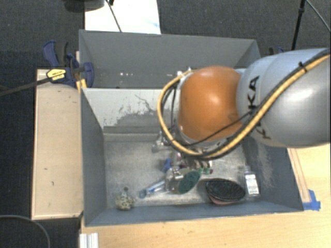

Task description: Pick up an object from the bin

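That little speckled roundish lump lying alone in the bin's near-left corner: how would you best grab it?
Pinch the small speckled roundish lump across its middle, coming straight down from above. It is compact, has no handle and lies alone, and the grey metal bin's front wall stands close, blocking a sideways approach.

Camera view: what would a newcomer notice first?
The arm's orange wrist cover looms over the bin's middle. Below it the hand sits low at a dark green object near the lower wall, a black oval object beside that. A speckled lump lies alone in the lower-left corner.
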Controlling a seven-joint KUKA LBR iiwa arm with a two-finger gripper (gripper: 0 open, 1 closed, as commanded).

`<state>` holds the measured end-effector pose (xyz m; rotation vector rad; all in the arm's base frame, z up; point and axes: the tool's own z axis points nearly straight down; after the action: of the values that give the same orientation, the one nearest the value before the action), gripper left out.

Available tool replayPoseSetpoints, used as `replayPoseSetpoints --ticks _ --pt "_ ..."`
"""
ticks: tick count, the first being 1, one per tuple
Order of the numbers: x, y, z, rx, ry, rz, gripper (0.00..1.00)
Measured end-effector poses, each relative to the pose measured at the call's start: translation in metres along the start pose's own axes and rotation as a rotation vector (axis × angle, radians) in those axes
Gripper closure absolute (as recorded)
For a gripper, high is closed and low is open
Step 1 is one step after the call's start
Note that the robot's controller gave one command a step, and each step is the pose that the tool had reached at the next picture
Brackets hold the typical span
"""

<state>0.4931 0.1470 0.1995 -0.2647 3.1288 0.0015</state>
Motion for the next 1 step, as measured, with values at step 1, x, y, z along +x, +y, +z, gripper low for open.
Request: replayPoseSetpoints --ticks 1 --pt "0.0065 -0.0466 0.1092 0.0 -0.003 0.382 0.0"
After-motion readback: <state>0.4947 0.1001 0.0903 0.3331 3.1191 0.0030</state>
